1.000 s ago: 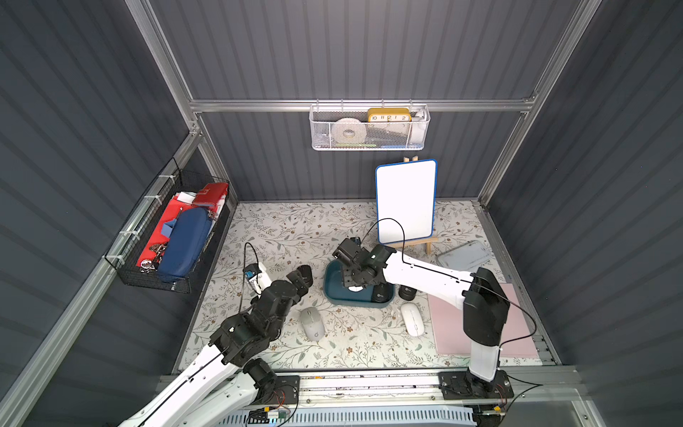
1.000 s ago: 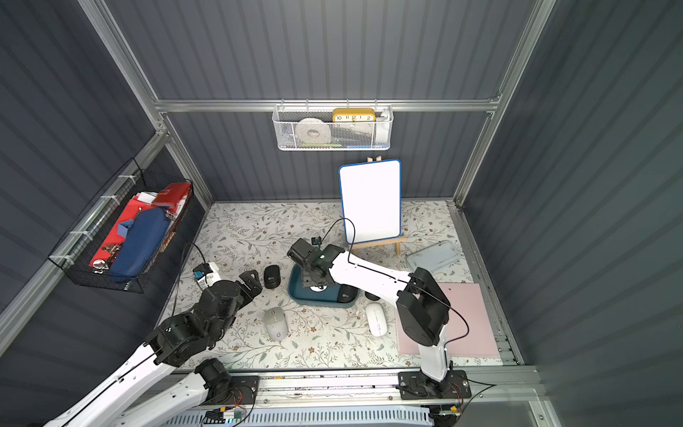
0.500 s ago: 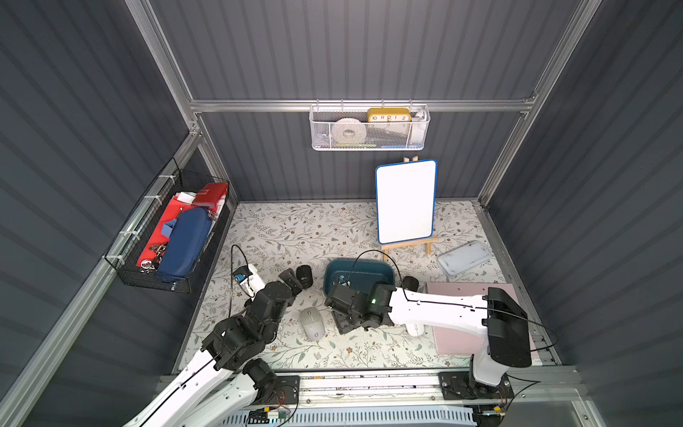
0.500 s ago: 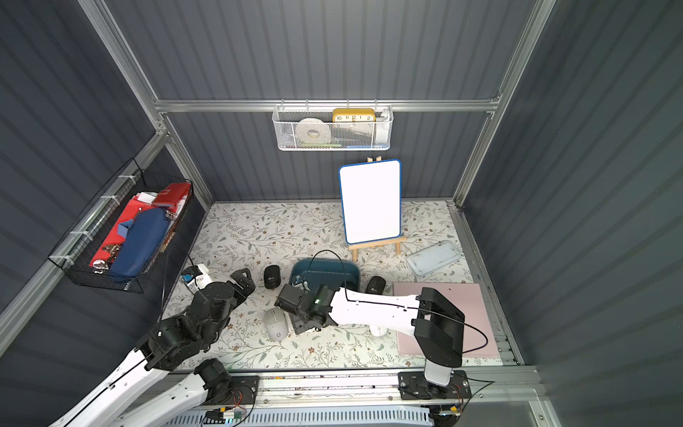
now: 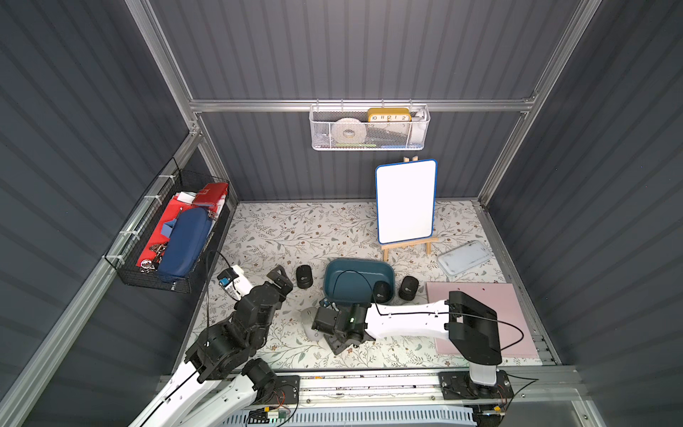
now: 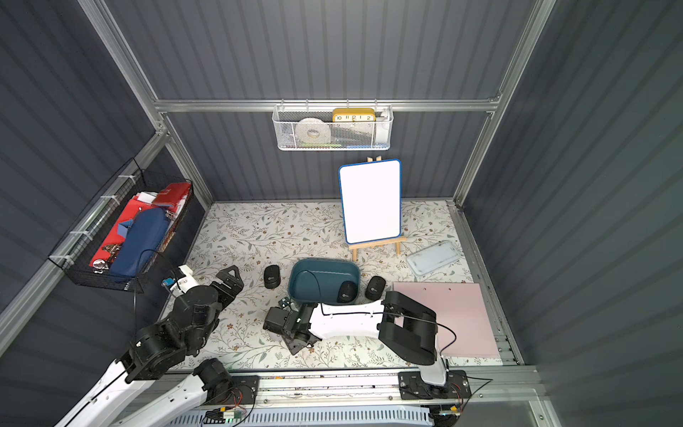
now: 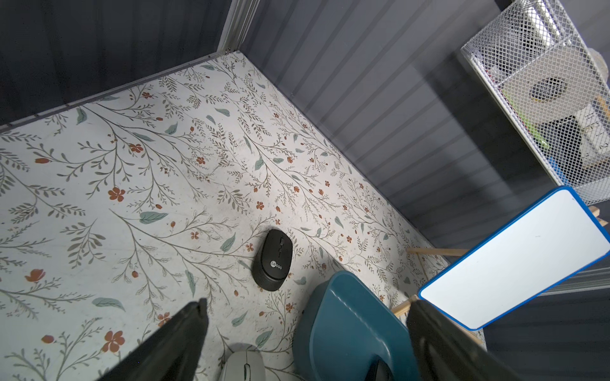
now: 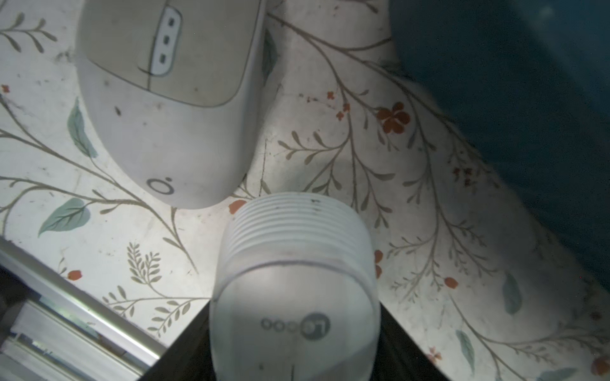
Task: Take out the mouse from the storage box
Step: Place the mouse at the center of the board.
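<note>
The dark teal storage box sits mid-table with one black mouse in its front right corner. My right gripper hangs low in front of the box, shut on a white mouse with a round logo. The top views hide that mouse under the gripper. A pale grey mouse lies on the table just beside it. My left gripper stands open and empty, left of the box, near a black mouse.
Another black mouse lies right of the box. A whiteboard on an easel stands behind it, with a pale blue tray and a pink mat at the right. A black wire basket and a white mesh basket hang on the walls.
My right gripper came out of the storage box and moved toward the table's front, carrying the white mouse down beside the grey mouse. The left arm drew back slightly.
</note>
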### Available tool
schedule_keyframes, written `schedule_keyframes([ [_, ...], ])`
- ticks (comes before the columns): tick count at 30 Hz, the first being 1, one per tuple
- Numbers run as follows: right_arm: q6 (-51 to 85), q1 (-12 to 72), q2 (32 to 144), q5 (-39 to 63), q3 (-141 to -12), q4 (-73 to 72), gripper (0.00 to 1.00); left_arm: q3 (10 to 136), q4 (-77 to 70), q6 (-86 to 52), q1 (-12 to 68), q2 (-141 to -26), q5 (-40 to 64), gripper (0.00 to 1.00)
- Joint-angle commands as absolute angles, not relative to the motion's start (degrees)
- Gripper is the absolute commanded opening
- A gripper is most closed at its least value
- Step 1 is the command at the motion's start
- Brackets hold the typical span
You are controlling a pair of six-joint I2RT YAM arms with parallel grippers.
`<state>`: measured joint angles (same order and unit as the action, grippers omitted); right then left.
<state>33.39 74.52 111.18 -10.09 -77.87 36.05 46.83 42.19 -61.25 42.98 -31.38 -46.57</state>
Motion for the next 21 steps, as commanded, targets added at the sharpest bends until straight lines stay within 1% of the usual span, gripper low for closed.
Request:
schedule_keyframes([
  [1, 32.39, 74.86, 112.03, -9.79, -80.23, 36.63, 0.57, 47.26, 44.36, -62.26, 43.02, -30.46, -48.03, 0.99],
  [7, 31.68, 74.9, 113.75, -9.3, -81.47, 37.84, 0.57, 46.35, 44.42, -63.06, 42.96, -30.14, -48.16, 1.0],
  [13, 31.44, 74.97, 114.91, -9.92, -81.63, 38.51, 0.59, 48.36, 44.62, -62.03, 42.98, -31.75, -48.29, 0.99],
  [17, 31.24, 74.97, 116.01, -12.17, -82.95, 40.86, 0.65, 48.03, 44.65, -62.37, 42.91, -31.58, -48.26, 0.99],
  [21, 31.09, 75.1, 115.71, -13.43, -83.23, 41.57, 0.74, 47.59, 44.3, -62.61, 43.0, -30.95, -47.92, 0.99],
])
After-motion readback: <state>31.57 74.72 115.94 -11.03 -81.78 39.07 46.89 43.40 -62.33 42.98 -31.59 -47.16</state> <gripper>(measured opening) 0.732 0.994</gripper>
